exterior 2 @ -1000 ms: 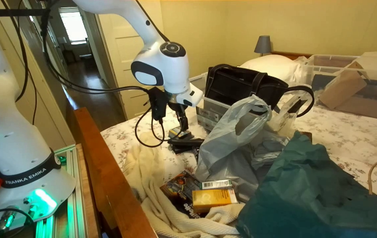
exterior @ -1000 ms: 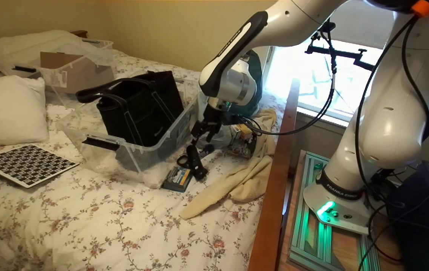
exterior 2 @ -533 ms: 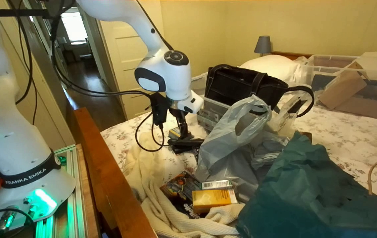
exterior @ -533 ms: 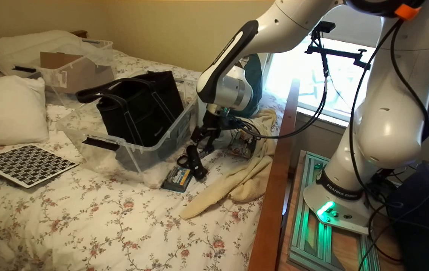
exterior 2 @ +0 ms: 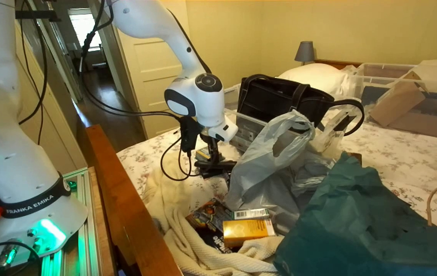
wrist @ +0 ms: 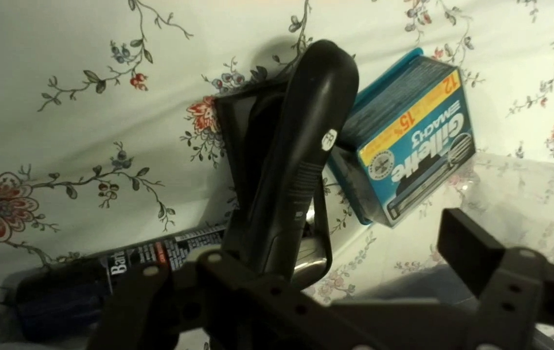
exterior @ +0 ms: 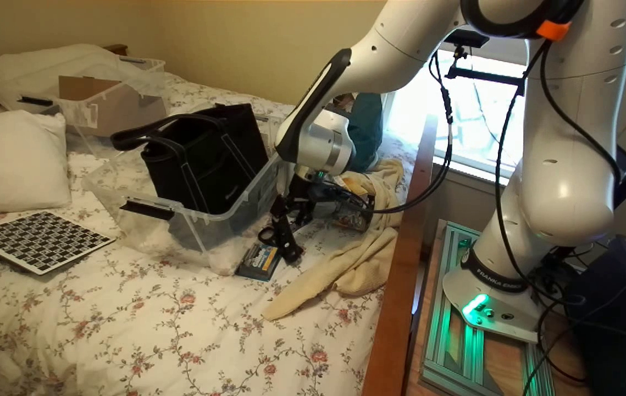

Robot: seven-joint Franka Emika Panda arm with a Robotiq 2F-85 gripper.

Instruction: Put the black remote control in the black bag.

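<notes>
The black remote control (exterior: 287, 239) is a slim black bar with a small white mark. It lies on the bed across a wider dark gadget (wrist: 312, 260), as the wrist view shows (wrist: 313, 116); it also shows in an exterior view (exterior 2: 220, 165). My gripper (exterior: 292, 212) is open and points down, low over the remote's near end. In the wrist view (wrist: 354, 240) the remote's lower end is beside the left finger, partly hidden by it; I cannot tell if they touch. The black bag (exterior: 208, 159) stands upright with handles up; it shows in both exterior views (exterior 2: 276, 101).
The bag stands in a clear plastic bin (exterior: 216, 234). A blue Gillette box (wrist: 418, 141) and a dark spray can (wrist: 67, 287) lie beside the remote. A grey plastic bag (exterior 2: 264, 168), teal bundle (exterior 2: 356, 226), cream cloth (exterior: 356, 264) and yellow box (exterior 2: 247, 232) are close by.
My gripper has moved down toward the remote, leftward in one exterior view and slightly rightward in the other. The remote and the bag have not moved.
</notes>
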